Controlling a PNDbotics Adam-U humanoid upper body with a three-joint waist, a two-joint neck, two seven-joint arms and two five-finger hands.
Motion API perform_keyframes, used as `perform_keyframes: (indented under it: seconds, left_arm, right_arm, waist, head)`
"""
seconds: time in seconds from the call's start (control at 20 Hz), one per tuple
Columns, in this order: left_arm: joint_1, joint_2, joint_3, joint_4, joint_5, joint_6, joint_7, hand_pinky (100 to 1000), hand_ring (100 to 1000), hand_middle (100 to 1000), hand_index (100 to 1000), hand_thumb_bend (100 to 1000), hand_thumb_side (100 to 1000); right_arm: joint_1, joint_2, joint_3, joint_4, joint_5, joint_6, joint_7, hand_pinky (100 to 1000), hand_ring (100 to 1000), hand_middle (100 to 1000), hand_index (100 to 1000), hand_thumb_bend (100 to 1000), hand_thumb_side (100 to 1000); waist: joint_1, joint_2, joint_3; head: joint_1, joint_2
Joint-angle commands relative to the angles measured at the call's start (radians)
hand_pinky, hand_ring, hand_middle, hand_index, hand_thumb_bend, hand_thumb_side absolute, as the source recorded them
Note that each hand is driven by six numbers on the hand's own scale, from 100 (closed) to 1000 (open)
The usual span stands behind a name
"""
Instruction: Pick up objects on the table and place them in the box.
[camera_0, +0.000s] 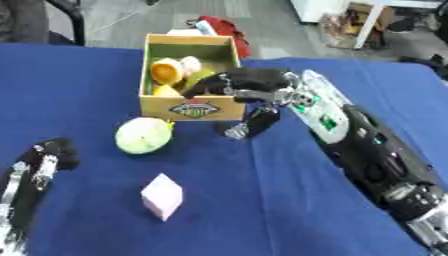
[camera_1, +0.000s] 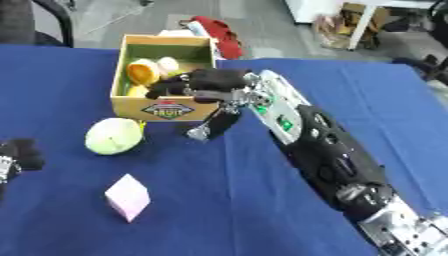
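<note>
Counter (camera_0: 289, 200): blue cloth.
Box (camera_0: 191, 107): yellow and green items inside.
Right hand (camera_1: 206, 82): over box's front right corner, fingers (camera_1: 166, 89) extended, holding nothing.
Left hand (camera_0: 44, 160): lower left, fingers curled, empty.
Green ball (camera_0: 143, 135), pink cube (camera_0: 163, 196): on counter, apart from both hands.

The worktop (camera_0: 219, 210) is covered in blue cloth, matt, with slight creases. The box (camera_0: 188, 107) looks like yellow cardboard with a printed label on its front and a matt green inside; the round pale-green ball (camera_0: 143, 135) beside it has a dull, faintly ribbed skin, and the pink block (camera_0: 163, 196) has smooth, matt faces. The right robot hand (camera_0: 241, 85) and its arm show black plastic casing with a mild sheen, bare silver metal at the joints and a white-green glossy panel; the left robot hand (camera_0: 48, 155) is matt black with silver metal parts.
</note>
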Motion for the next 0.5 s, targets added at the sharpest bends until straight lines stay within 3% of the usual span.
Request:
perform_keyframes:
  seconds: [0.05, 0.25, 0.5]
  left_arm:
    - [-0.009, 0.014, 0.005, -0.015, -0.003, -0.002, 0.002, 665, 597, 586, 750, 100, 759]
    - [-0.012, 0.013, 0.004, -0.015, -0.003, -0.002, 0.0, 665, 597, 586, 750, 100, 759]
    - [-0.011, 0.013, 0.003, -0.015, -0.003, -0.001, 0.0, 665, 596, 586, 750, 100, 762]
  right_arm:
    - [-0.018, 0.023, 0.037, -0.051, 0.034, -0.193, 0.252, 881, 953, 936, 1000, 100, 332]
    - [-0.028, 0.079, 0.072, -0.039, 0.15, -0.265, 0.295, 888, 978, 958, 1000, 100, 328]
    - [-0.017, 0.118, 0.104, -0.012, 0.31, -0.336, 0.268, 891, 992, 968, 1000, 100, 357]
  waist:
    - [0.006, -0.022, 0.001]
    - [0.007, -0.02, 0.006]
    - [0.003, -0.017, 0.008]
  head:
    - [0.0, -0.003]
    - [-0.005, -0.005]
    - [-0.008, -0.002]
